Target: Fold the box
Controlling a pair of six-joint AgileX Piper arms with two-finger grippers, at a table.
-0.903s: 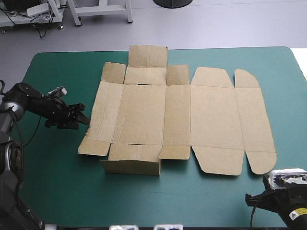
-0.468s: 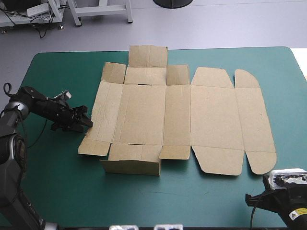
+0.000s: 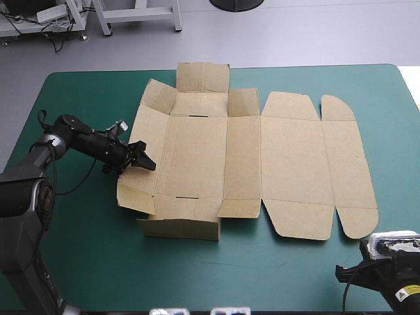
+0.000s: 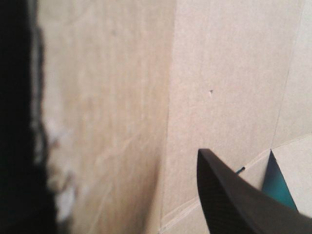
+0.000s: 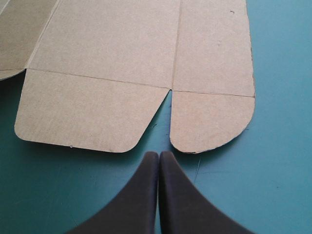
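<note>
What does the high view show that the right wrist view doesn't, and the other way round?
Only the high view: the whole brown box, its left wall tilted up with the left tool at it. Only the right wrist view: the right tool's shut fingertips up close. Both: the box's right-hand panels lying flat.

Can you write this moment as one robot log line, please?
box: left wall tilted up | left gripper: open, at that wall | right gripper: shut, off box
</note>
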